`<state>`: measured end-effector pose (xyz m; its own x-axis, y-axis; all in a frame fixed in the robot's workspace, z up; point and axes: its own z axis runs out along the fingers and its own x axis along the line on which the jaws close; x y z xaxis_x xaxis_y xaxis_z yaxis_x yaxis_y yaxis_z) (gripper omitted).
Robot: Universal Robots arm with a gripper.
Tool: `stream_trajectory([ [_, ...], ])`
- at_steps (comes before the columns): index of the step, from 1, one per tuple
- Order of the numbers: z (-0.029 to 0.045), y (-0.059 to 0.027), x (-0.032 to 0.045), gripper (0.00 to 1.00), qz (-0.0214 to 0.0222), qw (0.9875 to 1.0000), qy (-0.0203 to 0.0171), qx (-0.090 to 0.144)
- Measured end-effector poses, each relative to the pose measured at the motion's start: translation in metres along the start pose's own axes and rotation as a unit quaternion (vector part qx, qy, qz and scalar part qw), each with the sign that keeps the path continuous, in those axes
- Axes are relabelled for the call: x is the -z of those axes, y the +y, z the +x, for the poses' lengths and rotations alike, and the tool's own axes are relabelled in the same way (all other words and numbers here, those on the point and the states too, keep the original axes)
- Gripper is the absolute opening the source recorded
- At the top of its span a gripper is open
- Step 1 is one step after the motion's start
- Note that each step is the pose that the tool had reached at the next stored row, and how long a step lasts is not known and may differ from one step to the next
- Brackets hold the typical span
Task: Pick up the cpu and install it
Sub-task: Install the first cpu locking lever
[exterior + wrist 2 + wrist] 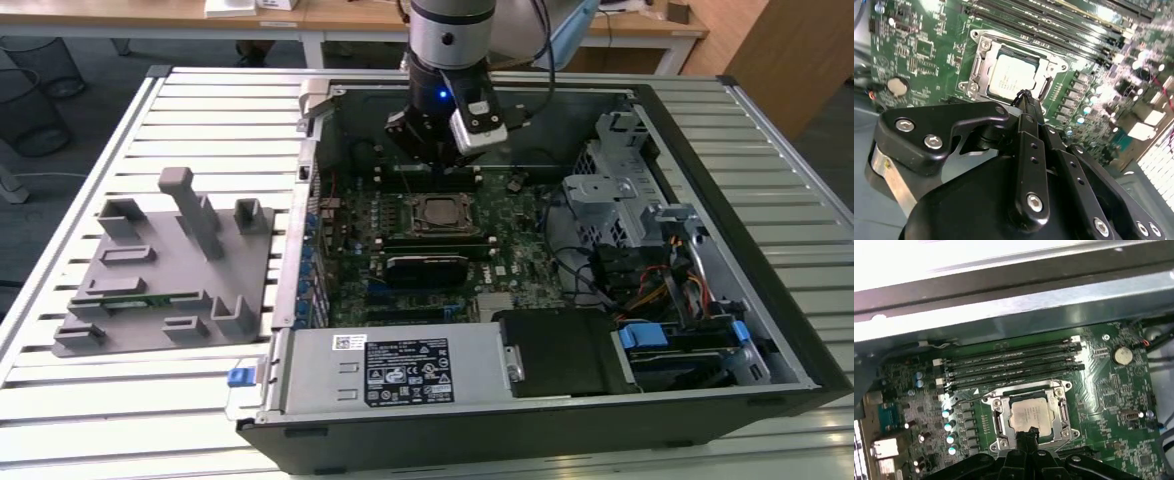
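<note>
The cpu (438, 213) is a silver-topped square chip lying flat in the metal-framed socket (995, 412) on the green motherboard (521, 240) inside the open computer case. Both wrist views show it seated in the socket frame, cpu (1013, 79) and cpu (1029, 415). My gripper (1024, 96) hangs just above the chip's edge with its black fingers (1030, 150) pressed together and nothing between them. In the first wrist view the gripper (1027, 433) tip overlaps the chip's near edge. In the exterior view the gripper (427, 150) sits over the far part of the board, slightly behind the socket.
A black block (427, 268) stands on the board near the socket. Memory slots (1014, 362) run beside it. A grey fixture plate (160, 270) holding a green memory stick (140, 297) stands on the exterior view's left. The power supply (387, 368), drive cage (621, 190) and cables (654, 280) crowd the case.
</note>
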<state>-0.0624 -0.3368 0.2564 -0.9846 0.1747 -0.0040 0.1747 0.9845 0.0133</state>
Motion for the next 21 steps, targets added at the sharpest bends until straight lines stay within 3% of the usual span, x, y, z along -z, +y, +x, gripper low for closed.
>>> stream_trajectory([
  [4,0.0000,0.0000,-0.0003,0.11,-0.0001,0.9994,0.0004,0.035],
  [8,0.0000,0.0000,-0.0004,0.11,-0.0003,0.9976,0.0009,0.069],
  [18,0.0000,0.0000,-0.0005,0.11,-0.0005,0.9910,0.0017,0.134],
  [21,0.0000,0.0000,-0.0005,0.11,-0.0006,0.9882,0.0020,0.153],
])
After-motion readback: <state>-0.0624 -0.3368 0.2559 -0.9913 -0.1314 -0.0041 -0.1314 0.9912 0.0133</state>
